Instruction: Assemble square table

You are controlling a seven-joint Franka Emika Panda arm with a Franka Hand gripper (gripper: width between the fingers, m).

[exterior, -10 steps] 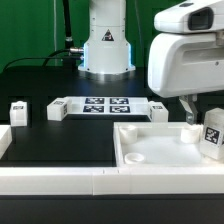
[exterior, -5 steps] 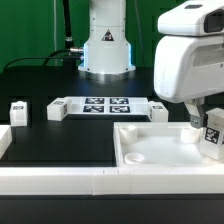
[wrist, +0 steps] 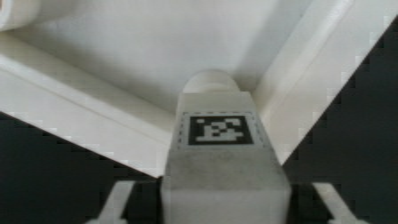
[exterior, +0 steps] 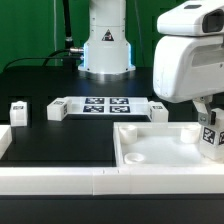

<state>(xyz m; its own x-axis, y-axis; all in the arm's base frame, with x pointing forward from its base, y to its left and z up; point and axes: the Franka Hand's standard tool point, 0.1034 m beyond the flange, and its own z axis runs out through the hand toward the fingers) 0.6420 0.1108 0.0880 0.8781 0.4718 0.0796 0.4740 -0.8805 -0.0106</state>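
Observation:
The white square tabletop [exterior: 160, 145] with its raised rim lies at the front right in the exterior view. My gripper [exterior: 205, 112] is above its right edge, shut on a white tagged leg [exterior: 209, 134] that stands in the tabletop's corner. In the wrist view the leg [wrist: 221, 150] runs between my fingers [wrist: 116, 200] with its tag facing the camera. Its far end points at the inner corner of the tabletop [wrist: 125, 60]. Further legs stand at the exterior view's left [exterior: 18, 111], beside the marker board [exterior: 55, 110] and near the tabletop [exterior: 158, 109].
The marker board [exterior: 105, 105] lies flat at mid-table in front of the robot base [exterior: 106, 50]. A long low white rail [exterior: 60, 180] runs along the front edge, with a white block [exterior: 4, 138] at the far left.
The gripper has turned slightly in place over the tabletop. The held leg has hardly moved.

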